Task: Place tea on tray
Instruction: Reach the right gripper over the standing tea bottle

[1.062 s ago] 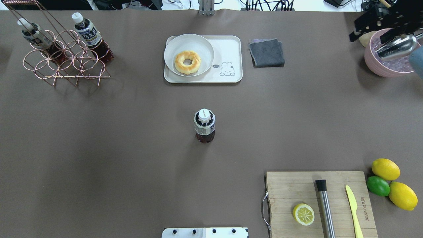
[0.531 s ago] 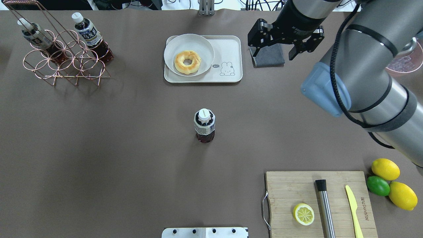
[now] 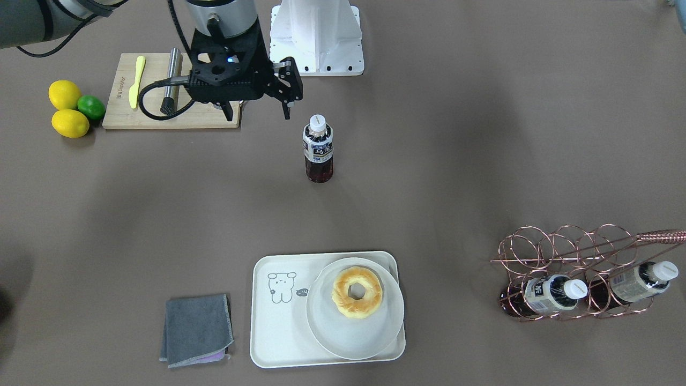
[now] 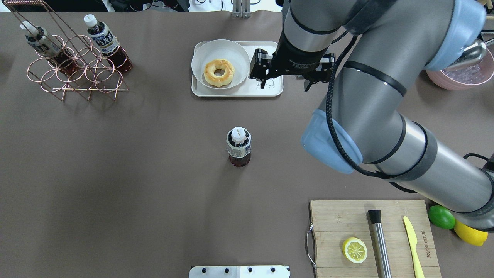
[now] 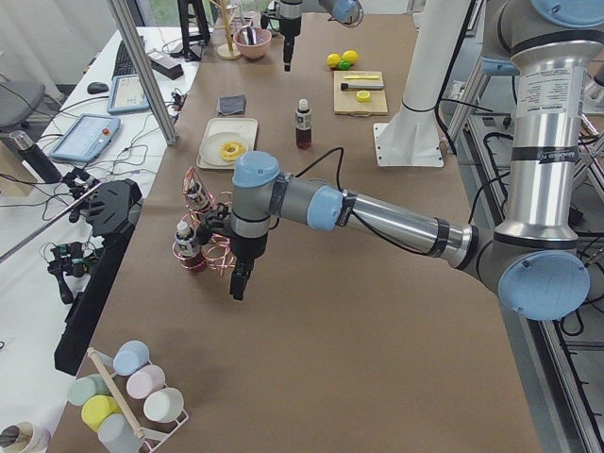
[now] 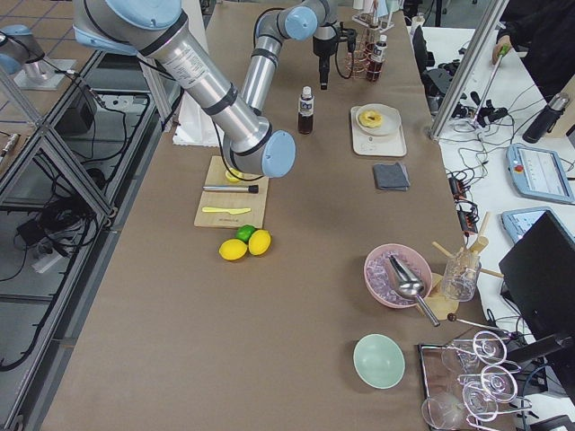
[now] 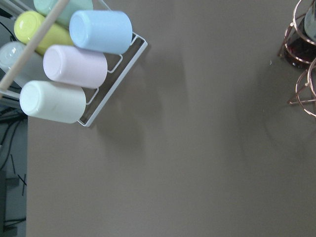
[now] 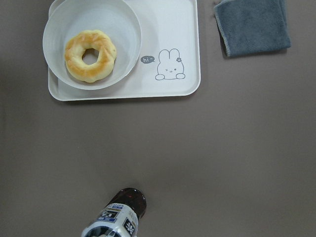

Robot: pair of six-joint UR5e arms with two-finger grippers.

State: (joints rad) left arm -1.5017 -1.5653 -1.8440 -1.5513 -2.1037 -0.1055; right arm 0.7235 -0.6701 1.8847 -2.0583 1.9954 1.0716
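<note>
The tea bottle (image 3: pixel 318 150) stands upright and unsupported, so the right gripper (image 3: pixel 259 113), spread wide and empty nearby, could topple it by clipping its white cap (image 3: pixel 318 121).

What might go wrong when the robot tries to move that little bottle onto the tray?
The small clear bottle of dark tea stands tall and narrow; a glancing touch from the open right gripper might topple it. The round white plate with the doughnut fills most of the cream-white tray, so the bottle may land on a rim.
</note>
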